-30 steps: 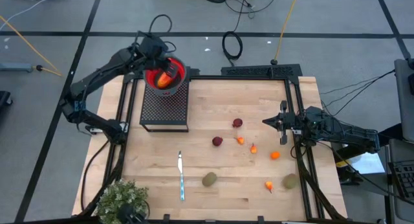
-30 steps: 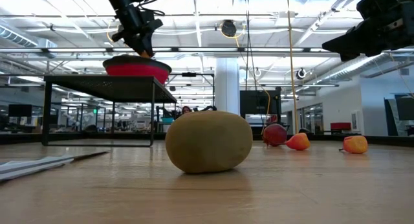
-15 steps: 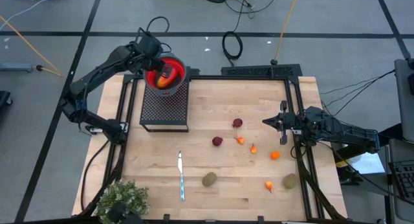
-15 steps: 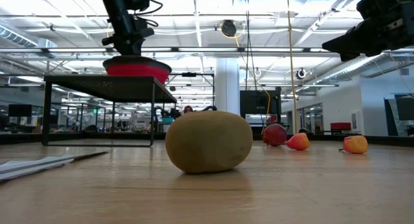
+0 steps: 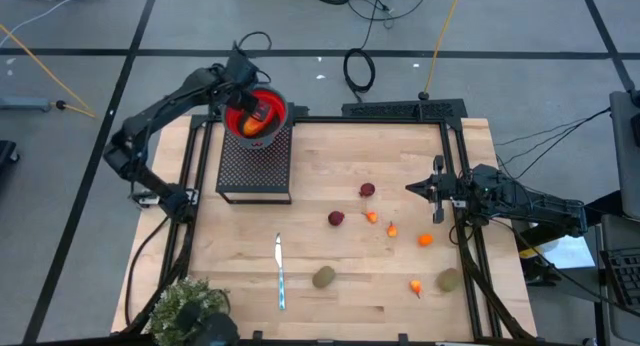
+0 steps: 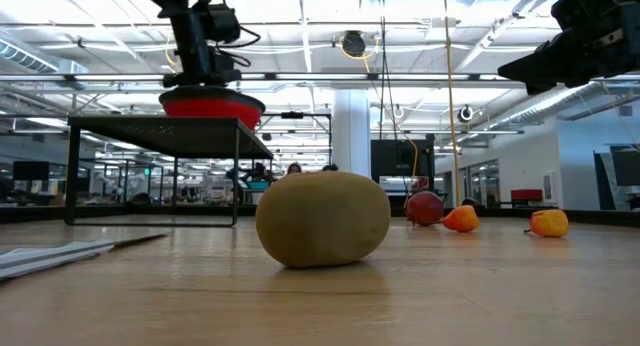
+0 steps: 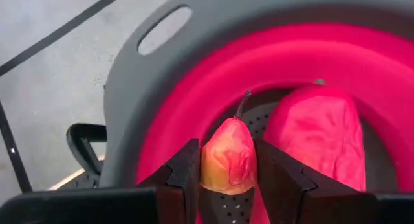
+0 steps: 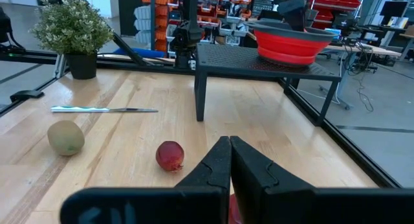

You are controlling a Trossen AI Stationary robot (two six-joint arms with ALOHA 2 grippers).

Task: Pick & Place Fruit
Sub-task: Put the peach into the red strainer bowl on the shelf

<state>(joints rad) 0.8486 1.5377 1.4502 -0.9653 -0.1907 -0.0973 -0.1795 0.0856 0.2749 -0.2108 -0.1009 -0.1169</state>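
Note:
A red bowl (image 5: 256, 114) with a grey rim (image 7: 129, 88) stands on a black mesh stand (image 5: 254, 161) at the table's far left. My left gripper (image 7: 229, 185) reaches into it from above, shut on a small orange-red fruit (image 7: 228, 160). An elongated red fruit (image 7: 317, 136) lies in the bowl beside it. On the table lie two dark red balls (image 5: 367, 190) (image 5: 336, 218), two kiwis (image 5: 323, 277) (image 5: 449, 280) and several orange bits (image 5: 425, 239). My right gripper (image 5: 412, 188) waits shut at the table's right edge. My left gripper pinches the small orange-red fruit by its two sides (image 7: 210, 166) between its two fingers (image 7: 184, 175). The fingers slant steeply down into the bowl from above. The fruit's stem end (image 7: 244, 101) points away from the fingers; whether the fruit touches the bowl's bottom I cannot tell.
A slim knife (image 5: 281, 271) lies near the table's front middle, and a bushy plant (image 5: 185, 306) stands at the near left corner. Black frame rails run along the table's left, far and right sides.
My left gripper has sunk lower over the red bowl and tipped more steeply down, still shut on the small fruit.

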